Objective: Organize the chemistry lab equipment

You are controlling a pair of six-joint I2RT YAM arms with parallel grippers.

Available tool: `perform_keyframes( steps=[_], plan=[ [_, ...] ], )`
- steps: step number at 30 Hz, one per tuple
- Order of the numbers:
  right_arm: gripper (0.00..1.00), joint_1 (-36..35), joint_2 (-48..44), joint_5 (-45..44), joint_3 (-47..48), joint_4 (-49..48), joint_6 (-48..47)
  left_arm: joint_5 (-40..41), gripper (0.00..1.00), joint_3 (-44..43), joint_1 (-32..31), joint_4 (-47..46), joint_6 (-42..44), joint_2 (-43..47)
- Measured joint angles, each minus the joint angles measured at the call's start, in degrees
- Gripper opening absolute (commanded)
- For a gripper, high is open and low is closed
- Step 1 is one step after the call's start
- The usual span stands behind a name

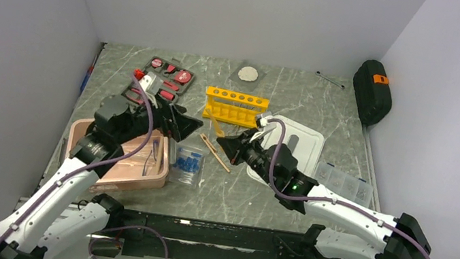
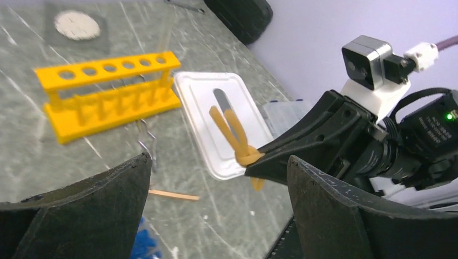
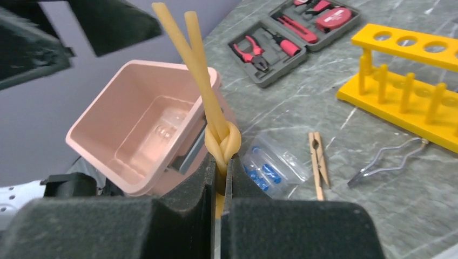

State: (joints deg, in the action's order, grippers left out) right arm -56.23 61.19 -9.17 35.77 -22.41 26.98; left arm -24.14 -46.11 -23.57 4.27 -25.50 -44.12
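Observation:
My right gripper point(image 3: 221, 172) is shut on a knotted piece of tan rubber tubing point(image 3: 202, 70), held above the table with its two ends pointing up. My left gripper point(image 2: 219, 183) stands open facing it, the knot point(image 2: 246, 156) just beyond its fingertips and touching neither. The yellow test-tube rack point(image 1: 235, 106) stands upright behind both grippers. A clear bag of blue-capped tubes point(image 1: 188, 163) and a wooden clamp point(image 1: 215, 151) lie on the table between the arms. Metal tongs point(image 3: 386, 159) lie near the rack.
A pink bin point(image 1: 120, 158) sits under the left arm with something clear inside. A white lid point(image 1: 293, 146) lies under the right arm, a clear parts box point(image 1: 343, 182) beside it. The open tool kit point(image 1: 162, 81) is at the back left, a black case point(image 1: 372, 92) at the back right.

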Motion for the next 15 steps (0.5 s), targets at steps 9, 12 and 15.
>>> perform_keyframes(
  steps=[9,12,15],
  plan=[
    [0.0,-2.97,4.5,1.79,0.5,-2.49,-3.56,-0.46,0.56,3.76,-2.64,-5.62,-13.03,-6.73],
    [0.0,-3.52,5.4,1.77,1.25,-2.51,-4.42,-0.42,0.5,3.78,-3.21,-6.58,-14.75,-7.13],
    [0.0,-3.67,5.68,1.75,1.66,-2.56,-4.9,-0.39,0.39,3.78,-3.69,-7.17,-16.28,-7.17]
  ],
)
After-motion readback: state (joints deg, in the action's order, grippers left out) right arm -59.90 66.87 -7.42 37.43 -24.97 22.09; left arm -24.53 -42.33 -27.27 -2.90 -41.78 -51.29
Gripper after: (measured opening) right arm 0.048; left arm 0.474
